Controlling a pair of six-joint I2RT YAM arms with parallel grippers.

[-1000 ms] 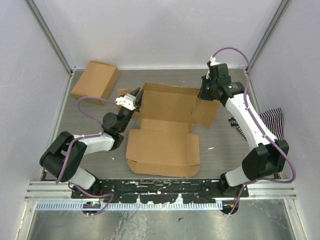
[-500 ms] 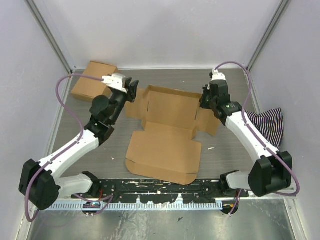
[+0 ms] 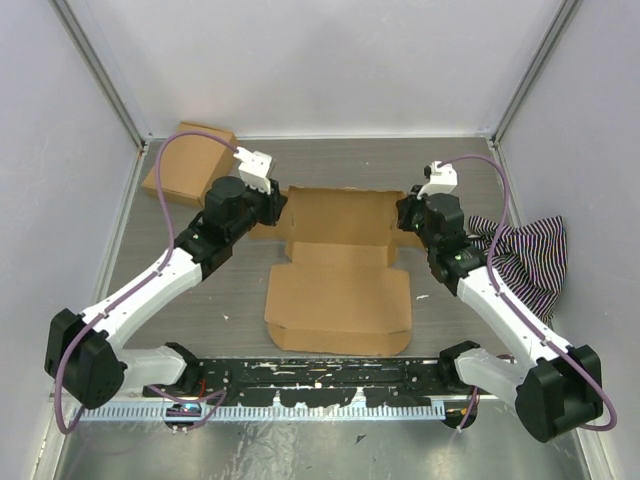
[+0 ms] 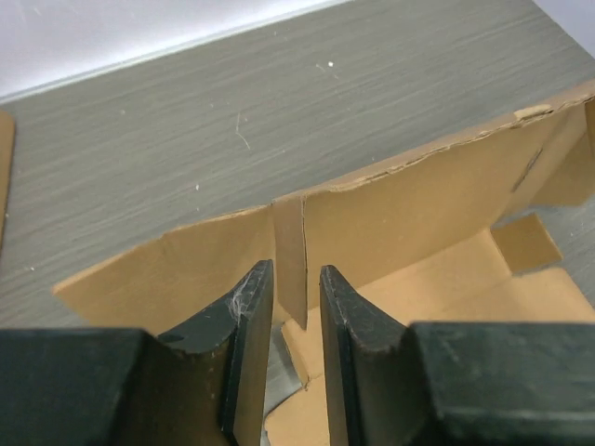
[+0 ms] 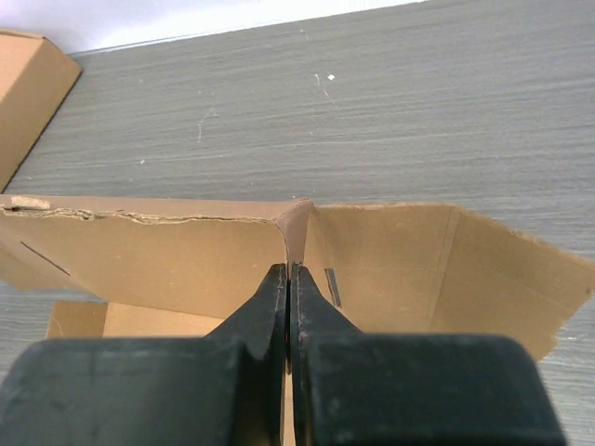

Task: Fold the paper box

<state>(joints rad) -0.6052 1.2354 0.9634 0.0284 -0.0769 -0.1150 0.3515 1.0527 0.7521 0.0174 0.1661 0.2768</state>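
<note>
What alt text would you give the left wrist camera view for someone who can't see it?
The left gripper has its two dark fingers slightly apart around a narrow cardboard strip at a corner of the paper box. The box's raised brown wall runs off to the right, with grey wood-grain table beyond.

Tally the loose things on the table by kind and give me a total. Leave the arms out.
paper box, partly folded: 1
ready-made cardboard box: 1
striped cloth: 1
Total: 3
</note>
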